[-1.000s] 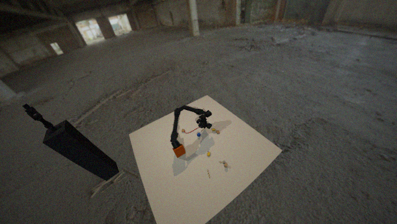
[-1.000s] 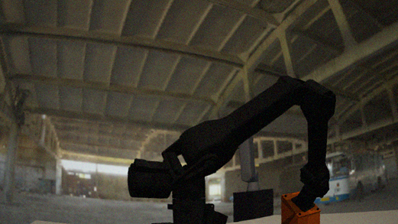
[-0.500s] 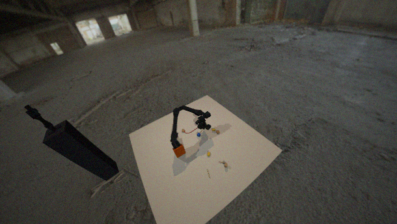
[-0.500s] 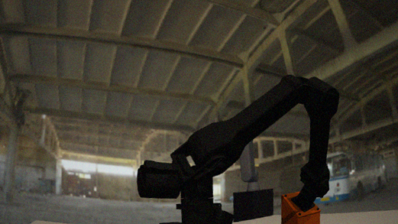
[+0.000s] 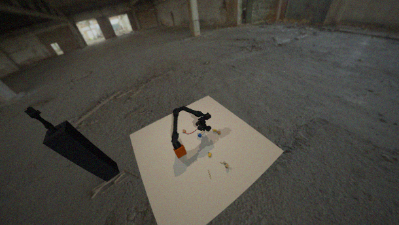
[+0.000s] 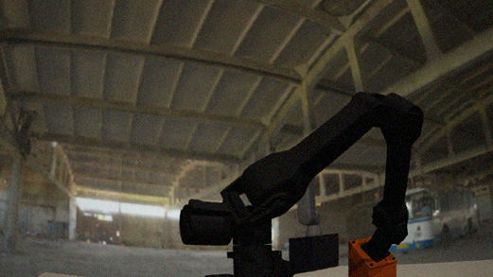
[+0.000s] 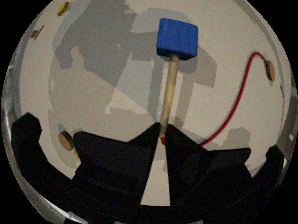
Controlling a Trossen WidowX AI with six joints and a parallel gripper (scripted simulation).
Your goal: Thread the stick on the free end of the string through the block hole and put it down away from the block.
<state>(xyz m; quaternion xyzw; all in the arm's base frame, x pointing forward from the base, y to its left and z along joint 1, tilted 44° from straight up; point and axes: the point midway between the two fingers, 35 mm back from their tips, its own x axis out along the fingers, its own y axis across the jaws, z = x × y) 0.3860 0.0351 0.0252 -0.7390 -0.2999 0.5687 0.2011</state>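
The blue block [image 5: 199, 135] [image 7: 177, 39] sits on the table. My gripper [image 7: 162, 127] is shut on the rear end of the wooden stick [image 7: 170, 92], just in front of the block. The stick's far end meets the block's near face in the wrist view; whether the tip is inside the hole cannot be told. The red string [image 5: 192, 133] [image 7: 235, 112] runs from the stick's held end in a curve to the round wooden button [image 5: 184, 131] [image 7: 270, 71], beside the block. The hole is hidden.
A brown disc [image 5: 219, 132] [image 7: 65, 140] and a yellow piece [image 5: 214, 130] [image 7: 77, 155] lie beside the gripper. Another yellow piece [image 5: 210, 154] [image 7: 63, 8] lies beyond the block. Loose sticks [image 5: 209, 174] lie farther off. The orange arm base [image 5: 180, 152] [image 6: 372, 267] stands on the table.
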